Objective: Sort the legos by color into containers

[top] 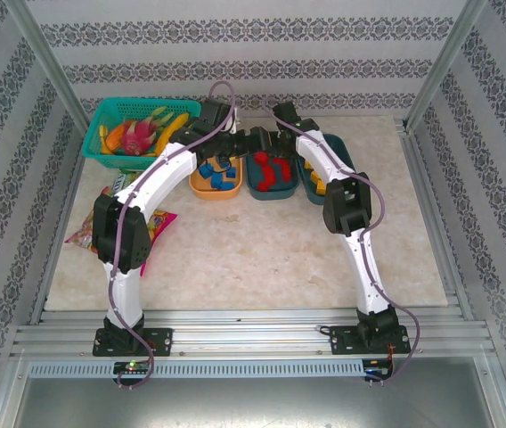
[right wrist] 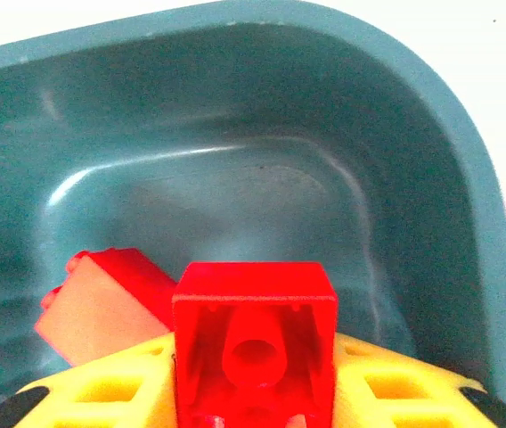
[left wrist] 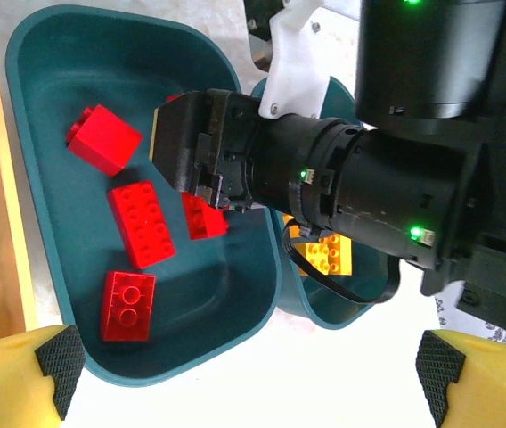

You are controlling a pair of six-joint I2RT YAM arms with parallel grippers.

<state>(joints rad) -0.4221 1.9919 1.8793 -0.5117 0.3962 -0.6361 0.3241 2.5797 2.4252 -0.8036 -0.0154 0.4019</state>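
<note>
My right gripper (right wrist: 255,397) is shut on a red lego brick (right wrist: 255,343), hollow underside facing the camera, low over the middle teal bin (right wrist: 235,116). Another red brick (right wrist: 110,294) lies beneath it. In the left wrist view that right gripper (left wrist: 166,143) reaches into the same teal bin (left wrist: 222,303) among several red bricks (left wrist: 142,223). My left gripper (left wrist: 248,379) is open and holds nothing, above the bin's near edge. A yellow brick (left wrist: 329,254) lies in the right teal bin (left wrist: 355,308). Blue legos (top: 217,174) fill the orange bin (top: 195,185).
A teal mesh basket of toy fruit (top: 137,129) stands at the back left. Colourful snack bags (top: 88,234) lie by the left arm. Both arms crowd over the bins at the back; bare table (top: 262,259) stretches in front of them.
</note>
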